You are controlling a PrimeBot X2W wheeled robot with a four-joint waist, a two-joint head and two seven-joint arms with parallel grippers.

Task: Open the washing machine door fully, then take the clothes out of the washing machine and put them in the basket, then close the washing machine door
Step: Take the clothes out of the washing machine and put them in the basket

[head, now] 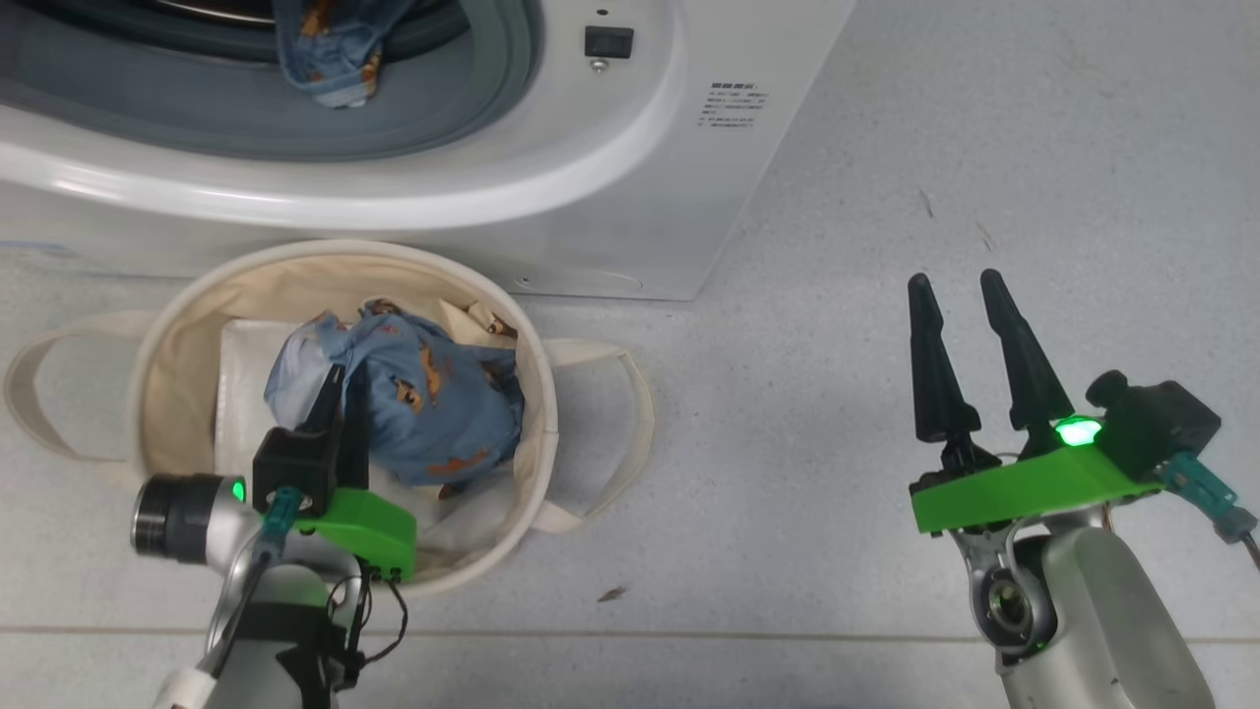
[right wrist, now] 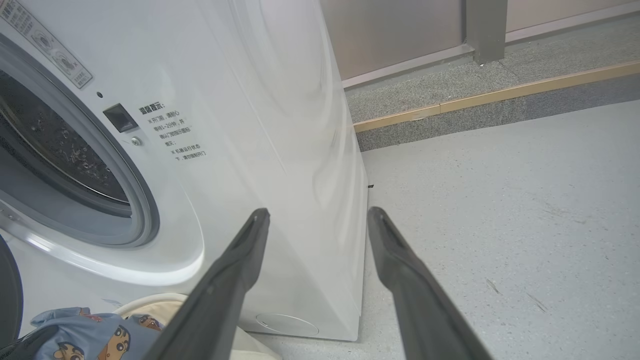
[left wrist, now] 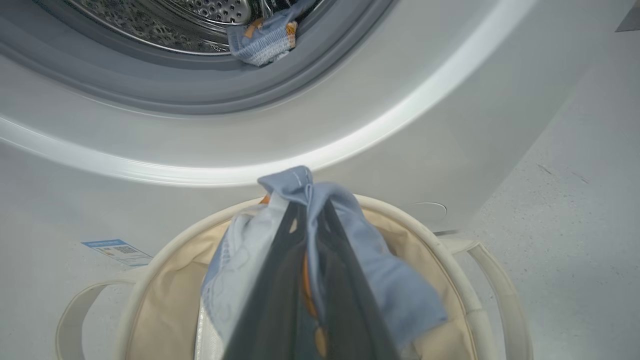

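Blue clothes (head: 443, 404) pinched in L jaws over basket (head: 187, 335); R jaws wide open, empty.

A white sheet (head: 239, 384) is lying just below the left gripper (head: 342, 372). Ahead of the right gripper (head: 954, 279), a grey floor (head: 984, 128) is running to a wooden strip (right wrist: 500, 93) and a wall (right wrist: 395, 35).
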